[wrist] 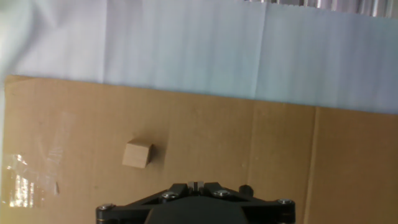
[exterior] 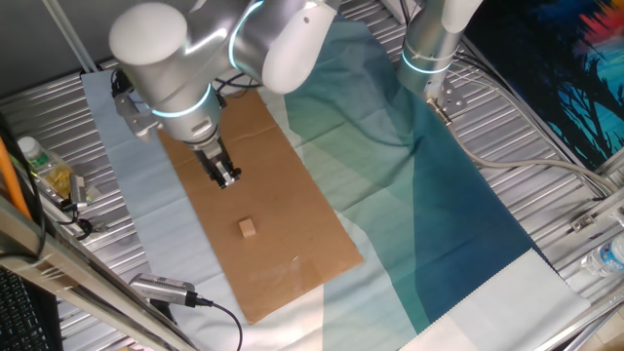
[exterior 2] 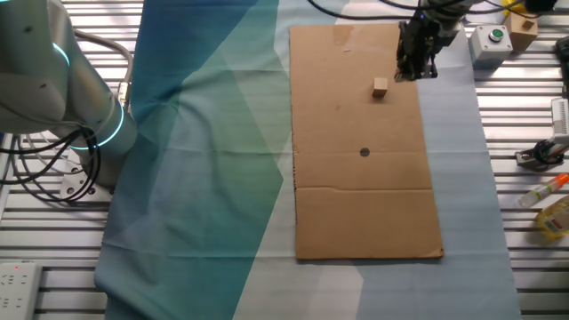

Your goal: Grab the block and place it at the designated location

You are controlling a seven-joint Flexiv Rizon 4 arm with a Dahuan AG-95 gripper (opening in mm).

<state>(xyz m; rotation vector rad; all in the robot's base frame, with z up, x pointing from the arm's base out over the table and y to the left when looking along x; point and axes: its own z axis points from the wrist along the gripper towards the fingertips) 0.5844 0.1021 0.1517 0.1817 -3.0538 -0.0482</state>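
The block (exterior: 247, 227) is a small tan wooden cube lying free on the brown cardboard sheet (exterior: 292, 244). It also shows in the other fixed view (exterior 2: 380, 86) and in the hand view (wrist: 137, 154). My gripper (exterior: 226, 177) hovers above the cardboard, apart from the block, with its jaws together and nothing between them. In the other fixed view the gripper (exterior 2: 414, 71) is just right of the block. In the hand view the fingertips (wrist: 195, 184) sit to the lower right of it. The designated location, a black dot (exterior 2: 364, 152), shows only in the other fixed view.
A teal and white cloth (exterior 2: 204, 160) covers the metal table beside the cardboard. The base of my robot arm (exterior 2: 53, 80) stands at one side. A green-button box (exterior 2: 491, 37), a wooden box (exterior 2: 523, 31) and bottles (exterior 2: 556, 218) lie along the table edge. A cabled handle (exterior: 166, 290) lies near the cardboard corner.
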